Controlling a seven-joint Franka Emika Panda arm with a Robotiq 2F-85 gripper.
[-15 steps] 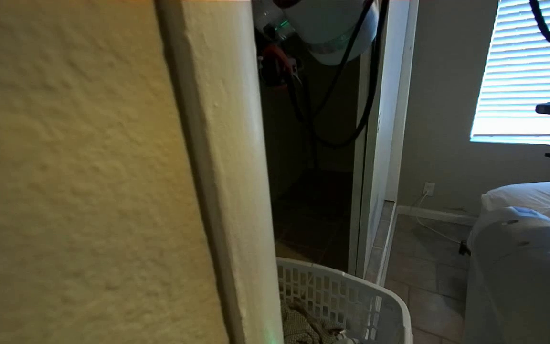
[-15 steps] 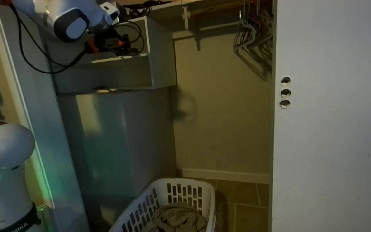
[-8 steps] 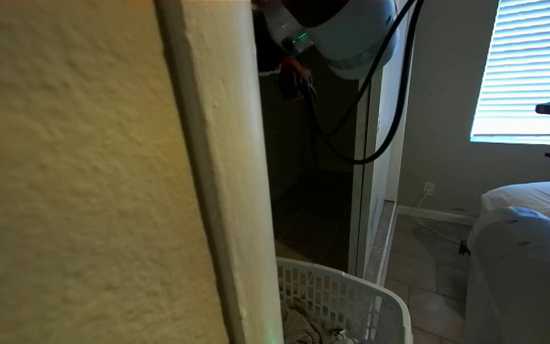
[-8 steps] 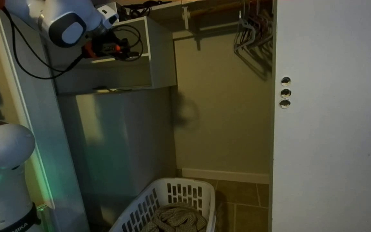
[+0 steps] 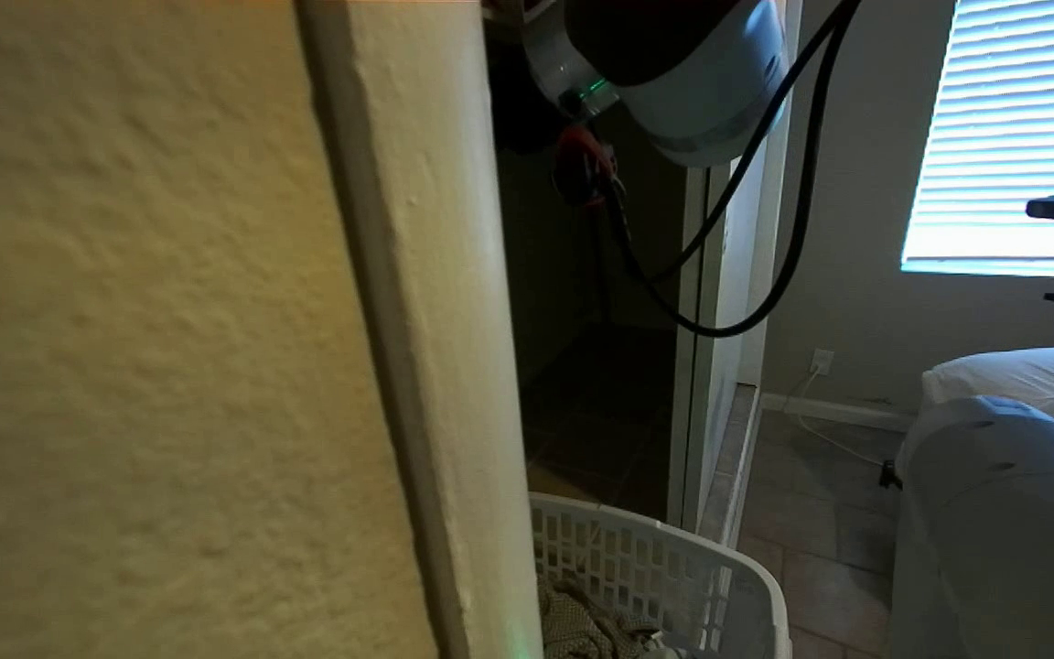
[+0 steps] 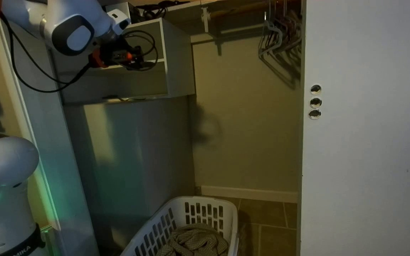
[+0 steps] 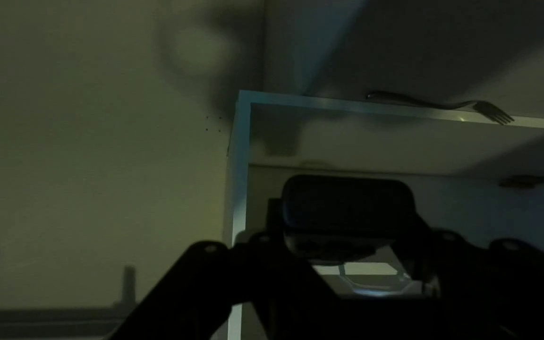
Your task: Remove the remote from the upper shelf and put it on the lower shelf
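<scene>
My gripper [image 7: 347, 222] is shut on a dark, rounded block that looks like the remote [image 7: 347, 203], seen end-on between the fingers in the wrist view. In an exterior view, the gripper [image 6: 139, 62] is at the front of the white cabinet [image 6: 180, 60], level with the middle board [image 6: 158, 60] that parts the upper and lower shelves. The remote cannot be told apart from the dark gripper there. In the wrist view, which appears upside down, the remote is in front of the lower compartment, whose front edge [image 7: 328, 102] shows above it.
A fork [image 7: 437, 103] lies along the cabinet's bottom front edge. A small dark object [image 7: 529, 181] is inside the lower compartment. Hangers [image 6: 279, 39] hang to the cabinet's right. A white laundry basket [image 6: 231, 227] with cloth stands below. Cables [image 6: 12, 64] loop from the arm.
The gripper has moved down, from in front of the upper shelf to the middle board, and slightly back from the cabinet. The cable loop has dropped with it.
</scene>
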